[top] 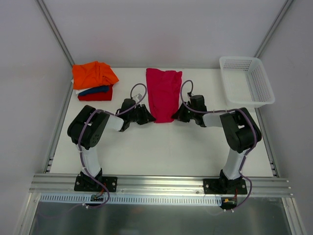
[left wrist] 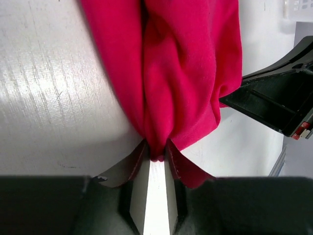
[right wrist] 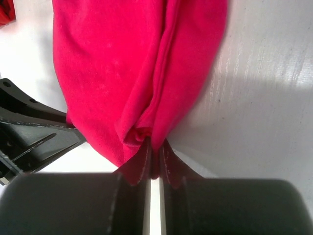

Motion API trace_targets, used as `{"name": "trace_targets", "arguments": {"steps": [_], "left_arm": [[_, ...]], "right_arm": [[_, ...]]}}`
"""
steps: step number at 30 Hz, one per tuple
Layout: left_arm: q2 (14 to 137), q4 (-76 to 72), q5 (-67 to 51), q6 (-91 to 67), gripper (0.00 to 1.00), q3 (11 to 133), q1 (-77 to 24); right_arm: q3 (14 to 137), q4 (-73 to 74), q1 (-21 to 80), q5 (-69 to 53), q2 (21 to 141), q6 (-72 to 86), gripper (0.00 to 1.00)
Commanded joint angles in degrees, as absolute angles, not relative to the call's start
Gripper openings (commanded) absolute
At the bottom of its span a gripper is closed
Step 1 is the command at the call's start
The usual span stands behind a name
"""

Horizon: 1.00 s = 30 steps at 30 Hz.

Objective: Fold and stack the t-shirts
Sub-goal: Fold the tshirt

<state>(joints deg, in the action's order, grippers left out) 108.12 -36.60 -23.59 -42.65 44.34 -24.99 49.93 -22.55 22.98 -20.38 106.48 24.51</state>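
Pink shirt (top: 163, 93) lies mid-table (top: 161, 147) as a narrow strip. Long axis runs straight away from the arms; can't tell which end is the collar. Left gripper (left wrist: 156, 149) and right gripper (right wrist: 155, 147) each clamp a near corner. Lift both level, move in sync, keep the edge taut, no twist. Folded stack (top: 94, 81) sits far left.

White table (top: 161, 147), pale grey walls (top: 146, 29)

no legible text, labels or numbers anywhere; pink t-shirt (top: 163, 93) shows no print
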Motion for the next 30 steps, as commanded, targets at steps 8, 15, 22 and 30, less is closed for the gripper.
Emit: {"name": "trace_targets", "arguments": {"steps": [8, 15, 22, 30], "left_arm": [[108.46, -29.71, -24.61, -40.87, 0.00, 40.87, -24.79], [101.87, -29.62, -24.43, -41.13, 0.00, 35.60, -26.01], [89.58, -26.29, -22.94, -42.01, 0.00, 28.92, -29.35], [71.22, -15.13, -16.80, -42.28, 0.00, 27.68, -34.10]], "right_arm": [[47.56, -21.00, 23.82, -19.86, 104.51, 24.17, 0.00], [41.59, -20.83, 25.84, -17.49, 96.35, 24.17, 0.00], [35.51, -15.57, 31.19, -11.96, 83.69, 23.56, 0.00], [32.26, -7.48, 37.00, -4.22, 70.24, 23.12, 0.00]]}}
